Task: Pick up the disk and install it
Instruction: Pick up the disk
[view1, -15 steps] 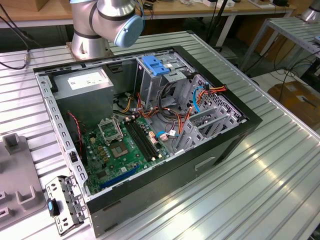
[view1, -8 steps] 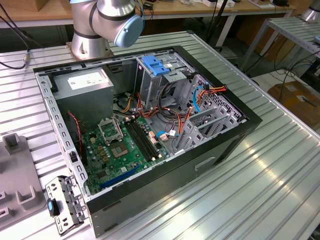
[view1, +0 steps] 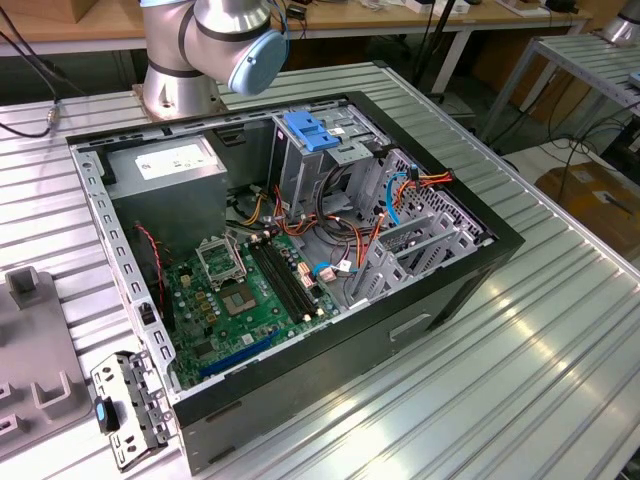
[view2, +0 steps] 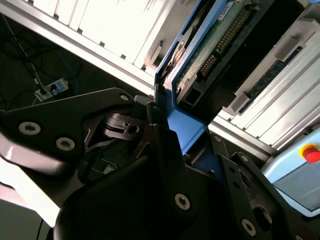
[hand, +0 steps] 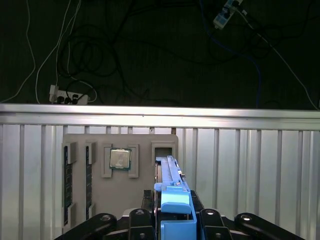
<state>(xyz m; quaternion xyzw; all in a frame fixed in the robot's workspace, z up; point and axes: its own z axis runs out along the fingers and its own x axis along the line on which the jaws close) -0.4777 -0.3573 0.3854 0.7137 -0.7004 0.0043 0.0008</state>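
1. Pinching the disk (hand: 170, 175) edge-on, the gripper (hand: 175, 222) in the first wrist view has its black fingers (hand: 204, 222) pressed against the blue side rails (hand: 175, 206).
2. The disk hangs above the grey fixture tray (hand: 145, 180), in line with its empty pocket (hand: 164, 150), and looks raised clear of it. A processor chip (hand: 120, 158) and memory modules (hand: 66, 185) sit in the tray's other pockets.
3. In the second wrist view the disk's green circuit board (view2: 200, 55) and connector row (view2: 229, 31) are bare and turned outward.
4. Judged from this, the disk is stiff, metal-bodied and fairly heavy for its size, and it would take a knock badly. The rails are the right hold, since they keep the fingers off the board. Smooth plastic could slip, though, if the pinch were light.
5. From the exterior view's left to its right, the ribbed worktop (view1: 560, 340) carries the tray, a metal bracket (view1: 125, 405) near the front, then the open computer case (view1: 300, 385).
6. Inside the case are a power supply (view1: 165, 165), the motherboard (view1: 240, 290) and a blue latch (view1: 310, 130) on the far drive cage.
7. The power supply's white sticker (view1: 175, 158) carries print too small to read, and no writing on the disk's board can be made out.
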